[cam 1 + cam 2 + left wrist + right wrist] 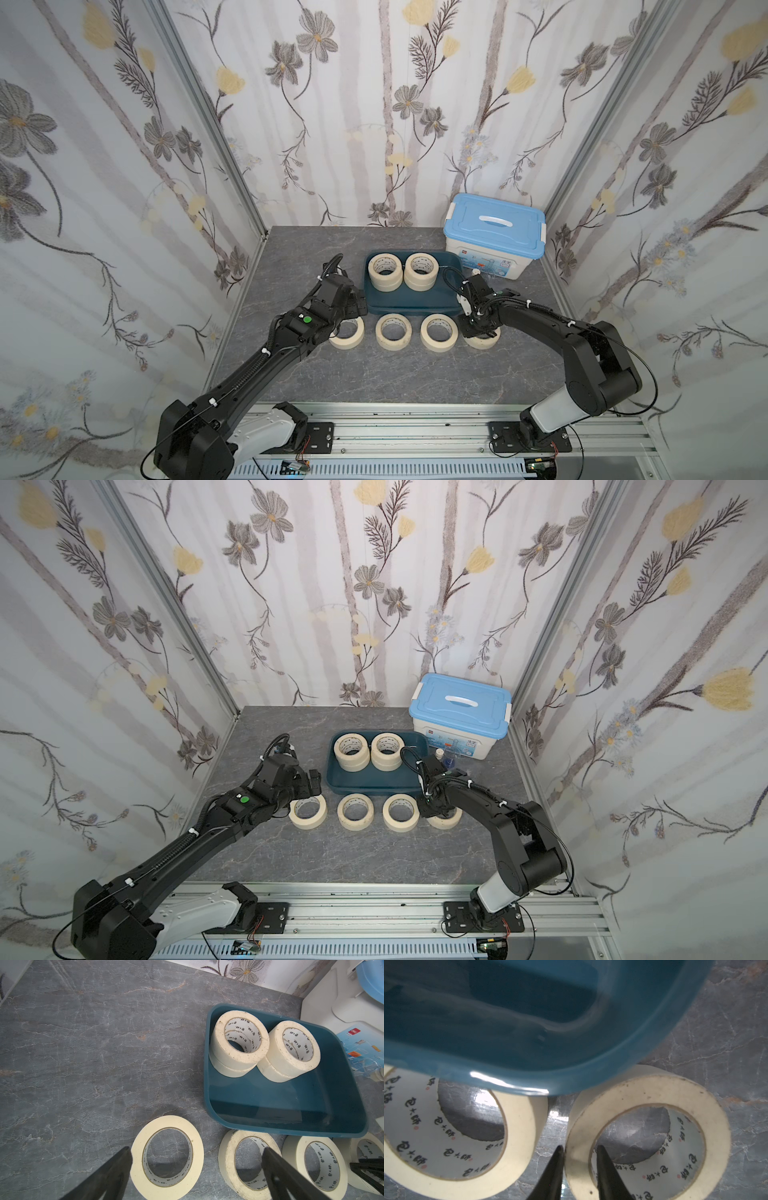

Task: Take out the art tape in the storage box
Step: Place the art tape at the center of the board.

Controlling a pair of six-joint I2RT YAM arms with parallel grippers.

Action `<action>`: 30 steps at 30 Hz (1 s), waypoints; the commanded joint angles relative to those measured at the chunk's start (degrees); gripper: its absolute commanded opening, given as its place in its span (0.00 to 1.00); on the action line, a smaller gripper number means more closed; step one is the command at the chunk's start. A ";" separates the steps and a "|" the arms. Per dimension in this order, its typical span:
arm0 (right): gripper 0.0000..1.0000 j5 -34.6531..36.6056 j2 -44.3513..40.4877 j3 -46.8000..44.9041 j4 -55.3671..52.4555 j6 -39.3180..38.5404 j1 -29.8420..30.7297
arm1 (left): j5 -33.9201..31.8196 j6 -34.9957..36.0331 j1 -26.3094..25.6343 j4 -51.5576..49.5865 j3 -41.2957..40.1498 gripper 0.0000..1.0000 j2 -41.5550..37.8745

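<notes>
The dark teal storage box (411, 309) holds two stacks of cream art tape (386, 270) (420, 268), each two rolls high, against its far wall. Several more rolls lie flat in a row on the table in front of it (393, 331) (439, 332). My right gripper (579, 1147) points down at the rightmost roll (650, 1093). One finger is outside its wall and one inside, close against it, and the roll rests on the table. My left gripper (197, 1150) stands wide open above the leftmost roll (166, 1124), beside the box's left end, holding nothing.
A white bin with a light-blue handled lid (494, 237) stands at the back right, just behind the box. Floral walls close the grey marble table (311, 257) on three sides. Both arm bases sit on the metal rail (415, 432) at the front edge.
</notes>
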 commanded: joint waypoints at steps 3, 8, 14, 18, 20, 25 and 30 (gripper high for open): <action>0.32 -0.65 -1.29 -0.20 0.28 0.28 -0.04 | -0.17 -0.02 0.03 0.09 0.24 1.00 -0.15; 0.33 -0.65 -2.80 -0.30 0.11 0.50 -0.05 | 0.32 0.00 0.04 0.34 0.93 1.00 0.37; 0.35 -0.43 -4.88 -0.30 -0.57 0.38 -0.13 | 1.27 1.63 0.06 0.35 3.32 1.00 2.24; 0.38 -0.40 -6.68 -0.30 -1.03 0.46 -0.09 | 2.82 3.88 0.19 0.19 6.08 1.00 4.60; 0.39 -0.45 -7.75 -0.30 -1.26 0.45 -0.22 | 4.06 5.49 0.34 -0.37 8.02 0.99 5.86; 0.44 -1.04 -10.96 -0.30 -1.52 0.81 -0.39 | 7.99 9.60 0.52 -2.49 14.39 0.94 10.79; 0.48 -1.87 -13.84 -0.30 -1.74 0.96 -0.48 | 10.94 12.39 0.57 -5.05 21.89 0.90 17.65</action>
